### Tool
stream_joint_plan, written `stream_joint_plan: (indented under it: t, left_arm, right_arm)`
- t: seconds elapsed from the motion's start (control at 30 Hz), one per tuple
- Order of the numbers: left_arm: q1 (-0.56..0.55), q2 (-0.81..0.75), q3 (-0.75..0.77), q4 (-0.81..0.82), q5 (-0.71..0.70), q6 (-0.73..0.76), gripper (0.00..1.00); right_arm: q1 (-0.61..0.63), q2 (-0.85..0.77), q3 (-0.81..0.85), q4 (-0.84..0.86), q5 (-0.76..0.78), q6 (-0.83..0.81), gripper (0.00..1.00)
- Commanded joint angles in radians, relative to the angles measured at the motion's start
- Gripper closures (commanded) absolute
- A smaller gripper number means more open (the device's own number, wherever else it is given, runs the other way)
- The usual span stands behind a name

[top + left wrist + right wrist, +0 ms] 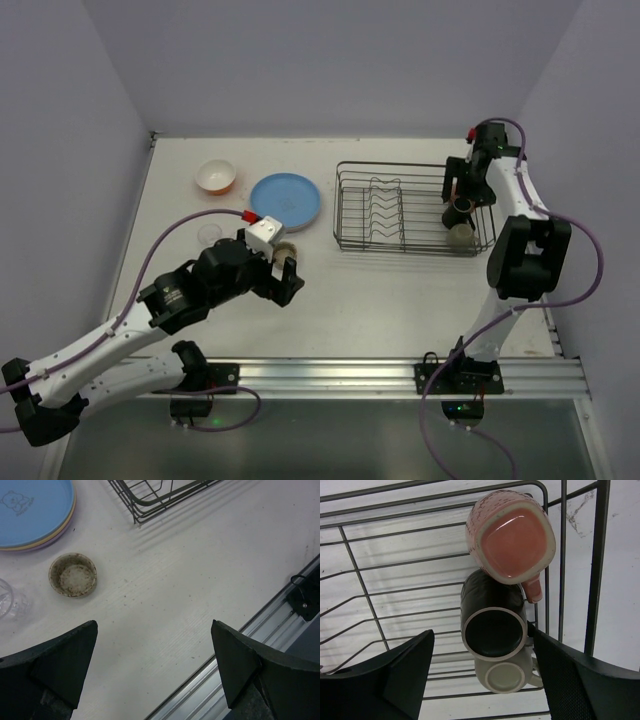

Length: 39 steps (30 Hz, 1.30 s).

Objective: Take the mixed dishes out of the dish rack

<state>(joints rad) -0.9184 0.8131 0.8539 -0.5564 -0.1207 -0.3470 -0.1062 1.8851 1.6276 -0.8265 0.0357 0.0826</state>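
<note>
The dish rack [390, 212] stands at the back right and holds three mugs in a row at its right end: pink [512, 537], dark brown [493, 625] and beige [505, 676]. My right gripper [485, 667] is open above them, its fingers on either side of the brown and beige mugs; it also shows in the top view [462, 197]. My left gripper [155, 655] is open and empty over bare table, in front of an olive mug [73, 575]. The stack of plates, blue on top [30, 510], lies beyond that mug.
An orange bowl [215, 177] stands at the back left. A clear glass [210, 234] stands left of the olive mug [285, 247]. The rack's near left corner [142, 502] is close to the left gripper [285, 268]. The metal rail [260, 630] runs along the table's front edge.
</note>
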Motion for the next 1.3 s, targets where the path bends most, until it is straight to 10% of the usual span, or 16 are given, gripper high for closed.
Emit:
stream_joint_plan:
  t: [0.0,0.3,0.67,1.27]
  left_arm:
    - [0.001,-0.015,-0.007,0.056,0.03,0.031,0.0]
    - [0.001,-0.02,-0.012,0.061,0.044,0.036,0.0]
    - [0.001,0.003,-0.009,0.059,0.039,0.036,0.0]
    - [0.001,-0.017,-0.001,0.058,-0.008,0.02,0.0]
  right_arm:
    - [-0.006,0.015,0.034,-0.025,0.012,-0.027,0.19]
    - [-0.007,0.074,0.063,-0.023,0.044,-0.03,0.3]
    - [0.003,0.026,0.057,0.009,0.049,-0.017,0.83]
    - [0.054,-0.259,0.015,0.055,-0.108,0.026,0.98]
